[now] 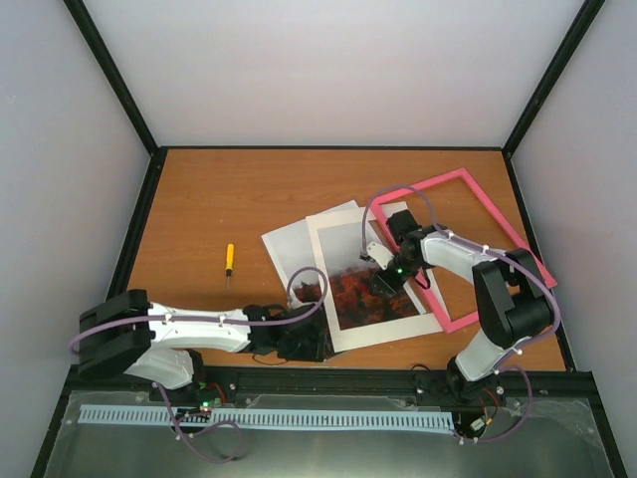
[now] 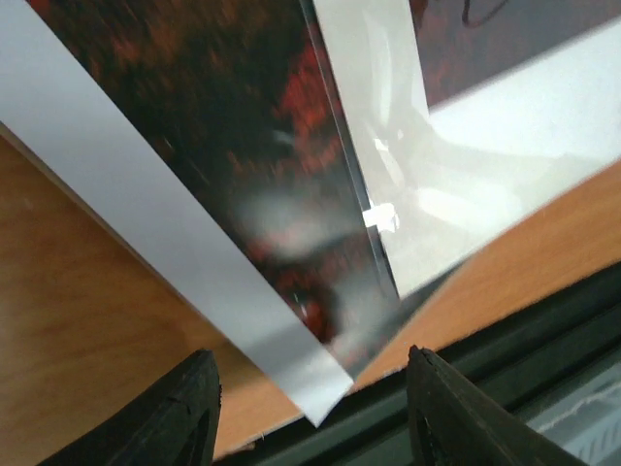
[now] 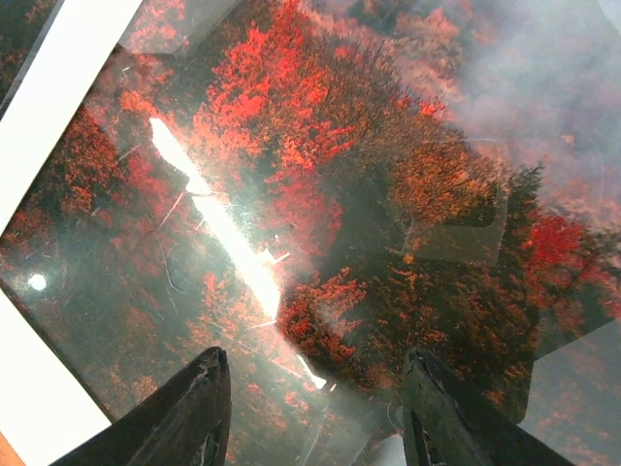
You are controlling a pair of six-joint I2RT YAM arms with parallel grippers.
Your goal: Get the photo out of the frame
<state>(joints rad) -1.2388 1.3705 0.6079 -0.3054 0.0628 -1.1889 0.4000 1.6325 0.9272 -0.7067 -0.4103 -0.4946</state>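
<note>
The photo [image 1: 299, 261] lies flat at mid-table, pale above and red-orange trees below, its right part under the white mat [image 1: 328, 284]. The trees also show through the mat's window [image 1: 363, 289]. The empty pink frame [image 1: 478, 214] lies tilted at the right, partly under the right arm. My left gripper [image 1: 307, 342] is open; in the left wrist view the photo's near corner [image 2: 312, 388] points between the fingers [image 2: 189, 413]. My right gripper [image 1: 383, 279] is open over the mat's window, its fingers [image 3: 189, 413] just above the glossy tree picture [image 3: 320, 194]; I cannot tell whether they touch it.
A yellow-handled screwdriver [image 1: 229, 261] lies on the wooden table [image 1: 199, 199] to the left. A clear pane edge [image 2: 374, 218] shows over the picture. The black rail [image 2: 505, 359] runs along the table's near edge. Dark posts and pale walls enclose the table.
</note>
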